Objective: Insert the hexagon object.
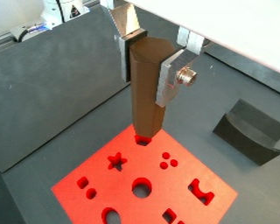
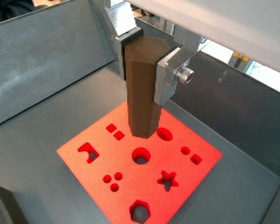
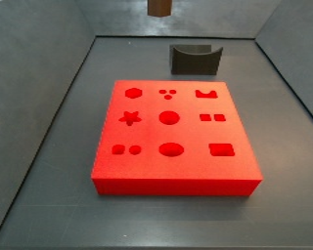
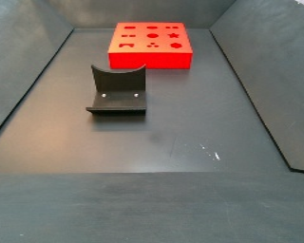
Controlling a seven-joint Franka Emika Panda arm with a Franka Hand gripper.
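Observation:
My gripper point(image 1: 150, 66) is shut on the hexagon object point(image 1: 147, 92), a long brown six-sided peg that hangs upright between the fingers. It shows in both wrist views, gripper point(image 2: 146, 61) and peg point(image 2: 143, 96). The red block point(image 1: 154, 179) with several shaped holes lies well below the peg. Its hexagon hole point(image 3: 133, 93) is in a corner, next to the star hole point(image 3: 129, 118), and also shows in a wrist view point(image 2: 139, 212). In a side view only the peg's lower end point(image 3: 159, 7) shows, high above the floor; the gripper is out of frame there.
A dark grey curved block point(image 3: 195, 59) stands on the floor beside the red block point(image 4: 151, 46), and also shows in the other views point(image 4: 117, 90) point(image 1: 250, 129). Grey walls point(image 3: 62, 68) slope up round the dark floor point(image 4: 167, 142).

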